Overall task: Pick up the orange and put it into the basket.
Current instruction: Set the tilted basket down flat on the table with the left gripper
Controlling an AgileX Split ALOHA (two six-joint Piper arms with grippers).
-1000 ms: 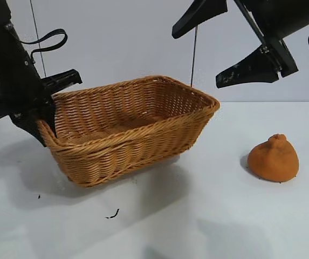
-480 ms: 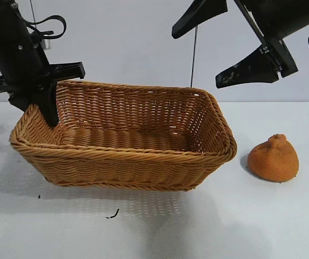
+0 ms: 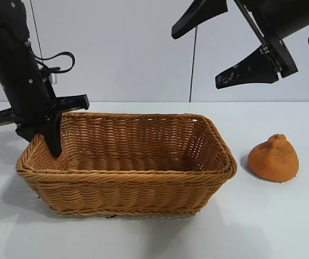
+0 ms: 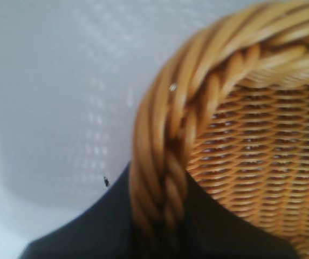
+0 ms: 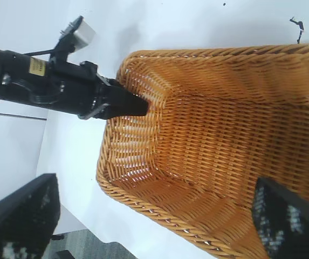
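Change: the basket (image 3: 127, 162), earlier tilted up, now sits flat, swung square.
Basket axis: long side runs left to right.
Left gripper (image 3: 49, 135): clamped on basket's left rim.
Right gripper (image 3: 219, 46): fingers apart, high.
Orange (image 3: 273, 158): right of basket, neck up.

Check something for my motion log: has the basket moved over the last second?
Yes. The basket, clamped at its rim by the left end effector, has swung from tilted to flat, its near corner now closer to the unmoved orange.
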